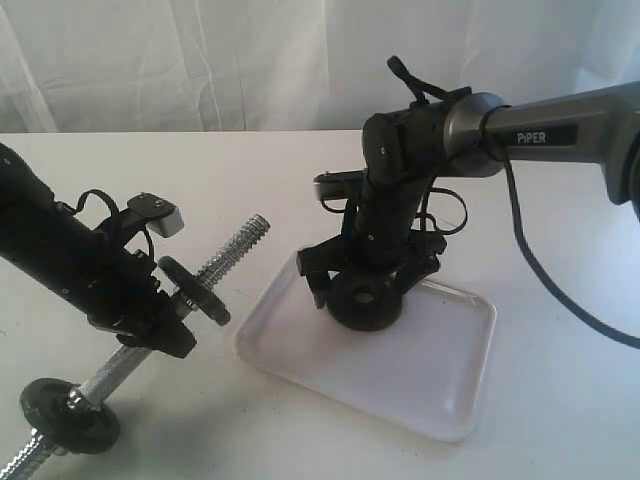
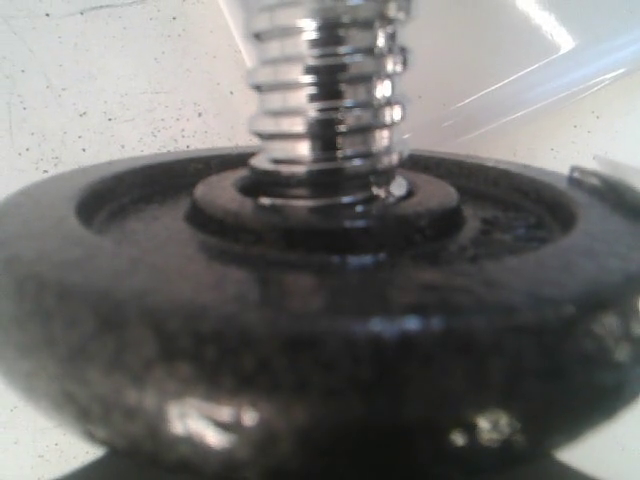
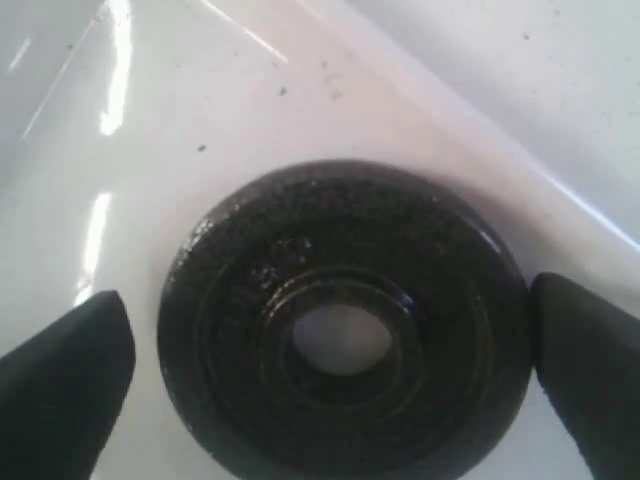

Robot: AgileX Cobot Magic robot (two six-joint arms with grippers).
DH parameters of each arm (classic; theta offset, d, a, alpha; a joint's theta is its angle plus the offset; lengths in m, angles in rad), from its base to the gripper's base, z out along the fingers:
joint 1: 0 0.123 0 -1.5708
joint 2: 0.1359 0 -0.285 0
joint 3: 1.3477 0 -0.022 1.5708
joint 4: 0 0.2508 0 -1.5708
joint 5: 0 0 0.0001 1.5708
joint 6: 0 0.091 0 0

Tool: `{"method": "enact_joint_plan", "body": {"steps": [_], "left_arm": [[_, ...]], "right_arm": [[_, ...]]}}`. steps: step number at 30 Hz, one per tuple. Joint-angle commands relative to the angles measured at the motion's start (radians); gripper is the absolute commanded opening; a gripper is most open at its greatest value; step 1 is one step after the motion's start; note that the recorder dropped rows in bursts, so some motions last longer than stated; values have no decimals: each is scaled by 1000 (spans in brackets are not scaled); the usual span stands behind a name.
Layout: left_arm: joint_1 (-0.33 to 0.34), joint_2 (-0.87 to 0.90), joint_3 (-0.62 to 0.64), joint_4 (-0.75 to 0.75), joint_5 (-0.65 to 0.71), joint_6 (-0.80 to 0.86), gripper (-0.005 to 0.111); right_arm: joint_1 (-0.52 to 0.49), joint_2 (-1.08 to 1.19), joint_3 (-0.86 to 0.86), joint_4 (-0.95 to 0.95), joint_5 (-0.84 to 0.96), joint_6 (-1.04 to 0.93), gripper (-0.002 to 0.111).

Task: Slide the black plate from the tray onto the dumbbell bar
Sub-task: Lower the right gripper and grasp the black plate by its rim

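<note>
The black plate (image 1: pixel 366 300), flat in the tray (image 1: pixel 440 385), toward its 11 o'clock corner in the exterior view. Shows its centre hole and raised ring to the right wrist camera, with white tray floor visible through the hole. Straddled by the right gripper (image 1: pixel 368 288), spread wide: one finger (image 3: pixel 585 380) at the rim, the other (image 3: pixel 60 385) just clear of it (a sliver of white between). Out at the tray's 9 o'clock, the dumbbell bar (image 1: pixel 225 250), tilted from 7 o'clock up to 1 o'clock. Clamped near its middle by the left gripper (image 1: pixel 160 332). Carries a second black disc (image 1: pixel 195 290) just above that grip and a third black disc (image 1: pixel 70 415) near the low end, down on the white table (image 1: pixel 560 400).
</note>
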Motion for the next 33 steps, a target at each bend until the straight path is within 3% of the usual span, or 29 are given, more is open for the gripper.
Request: {"method": "enact_joint_plan", "body": {"steps": [1, 27, 29, 30, 31, 32, 33], "left_arm": [[-1, -52, -18, -95, 41, -1, 0], [-1, -52, -18, -95, 30, -1, 0], [-1, -52, -18, -95, 28, -1, 0], [-1, -52, -18, -95, 28, -1, 0], [-1, -52, -18, -95, 28, -1, 0], [-1, -52, -18, -95, 28, -1, 0], [-1, -52, -18, -95, 28, -1, 0]], "right_arm": [[14, -1, -3, -30, -27, 7, 105], [25, 62, -3, -79, -33, 7, 105], [25, 62, -3, -79, -29, 9, 98], [25, 62, -3, -79, -30, 26, 86], [25, 62, -3, -79, -29, 35, 73], [25, 62, -3, -71, -27, 35, 46], [25, 62, -3, -64, -27, 35, 32]]}}
